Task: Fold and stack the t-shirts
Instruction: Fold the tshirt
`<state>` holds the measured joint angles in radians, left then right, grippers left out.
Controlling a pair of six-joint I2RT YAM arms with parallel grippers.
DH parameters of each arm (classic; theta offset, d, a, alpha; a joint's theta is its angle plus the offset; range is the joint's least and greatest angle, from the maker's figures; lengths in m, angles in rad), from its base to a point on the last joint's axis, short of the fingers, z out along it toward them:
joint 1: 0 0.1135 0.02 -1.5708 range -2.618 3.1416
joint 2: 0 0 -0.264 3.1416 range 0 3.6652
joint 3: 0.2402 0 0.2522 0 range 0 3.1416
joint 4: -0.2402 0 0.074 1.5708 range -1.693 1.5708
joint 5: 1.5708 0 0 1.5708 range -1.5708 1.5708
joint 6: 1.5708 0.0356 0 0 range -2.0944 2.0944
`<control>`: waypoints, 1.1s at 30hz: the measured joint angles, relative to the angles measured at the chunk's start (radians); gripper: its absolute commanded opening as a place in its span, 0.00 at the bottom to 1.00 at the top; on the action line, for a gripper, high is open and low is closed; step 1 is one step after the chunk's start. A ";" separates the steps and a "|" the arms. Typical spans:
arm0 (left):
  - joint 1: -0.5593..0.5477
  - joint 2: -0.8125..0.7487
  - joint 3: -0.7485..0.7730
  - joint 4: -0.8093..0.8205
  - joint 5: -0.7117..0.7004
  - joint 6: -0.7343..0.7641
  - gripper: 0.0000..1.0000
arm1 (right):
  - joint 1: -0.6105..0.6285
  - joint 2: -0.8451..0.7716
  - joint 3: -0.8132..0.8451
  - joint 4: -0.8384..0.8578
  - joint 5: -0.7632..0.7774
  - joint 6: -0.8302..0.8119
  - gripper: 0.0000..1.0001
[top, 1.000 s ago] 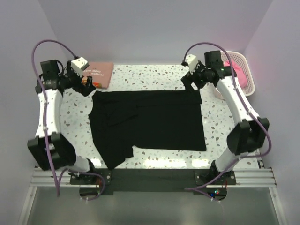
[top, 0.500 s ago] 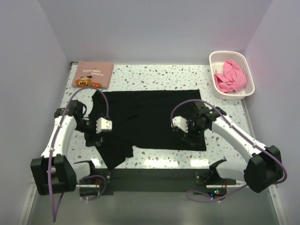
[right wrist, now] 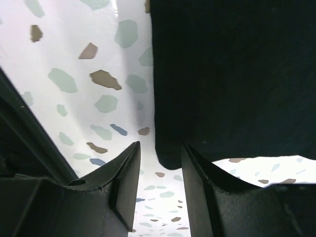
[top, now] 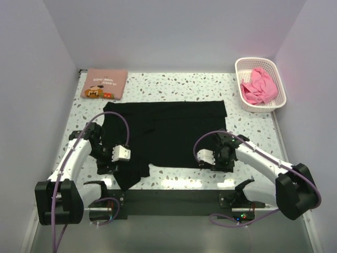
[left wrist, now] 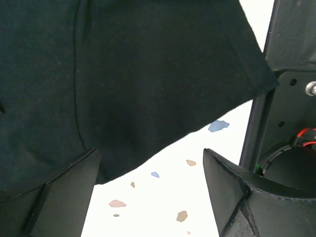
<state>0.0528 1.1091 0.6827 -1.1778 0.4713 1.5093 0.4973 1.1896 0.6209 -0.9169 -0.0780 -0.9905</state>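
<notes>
Both arms reach the near hem of the black t-shirt [top: 174, 132], spread left-to-right on the tabletop [top: 253, 132]. The left gripper [left wrist: 148, 182] gapes empty over its near-left corner, while the right gripper [right wrist: 160, 153], half-closed, has the near-right corner at its tips, unpinched. Whether cloth lies under either finger is hidden.

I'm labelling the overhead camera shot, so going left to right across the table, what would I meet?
Folded salmon-pink t-shirt → black t-shirt spread flat → white basket holding the bright pink t-shirt.
</notes>
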 measured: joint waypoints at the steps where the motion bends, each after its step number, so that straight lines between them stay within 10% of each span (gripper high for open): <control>1: -0.002 0.002 -0.002 0.010 -0.004 -0.006 0.89 | 0.000 0.000 -0.009 0.015 0.009 0.000 0.41; 14: -0.182 0.022 -0.088 0.137 -0.086 -0.089 0.82 | 0.002 0.070 -0.026 0.126 0.081 0.009 0.01; 21: -0.312 0.003 -0.161 0.229 -0.161 -0.140 0.81 | 0.002 0.096 -0.005 0.116 0.083 0.031 0.00; 24: -0.356 -0.015 -0.182 0.265 -0.206 -0.161 0.68 | 0.002 0.109 0.006 0.111 0.079 0.038 0.00; 28: -0.364 -0.010 -0.179 0.290 -0.224 -0.192 0.24 | 0.002 0.113 0.021 0.097 0.069 0.041 0.00; 33: -0.364 -0.021 -0.170 0.296 -0.220 -0.193 0.00 | 0.002 0.104 0.071 0.055 0.055 0.041 0.00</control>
<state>-0.3111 1.0885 0.5125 -0.8818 0.2508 1.3167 0.4988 1.2934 0.6922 -0.8619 -0.0227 -0.9497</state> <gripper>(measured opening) 0.057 0.014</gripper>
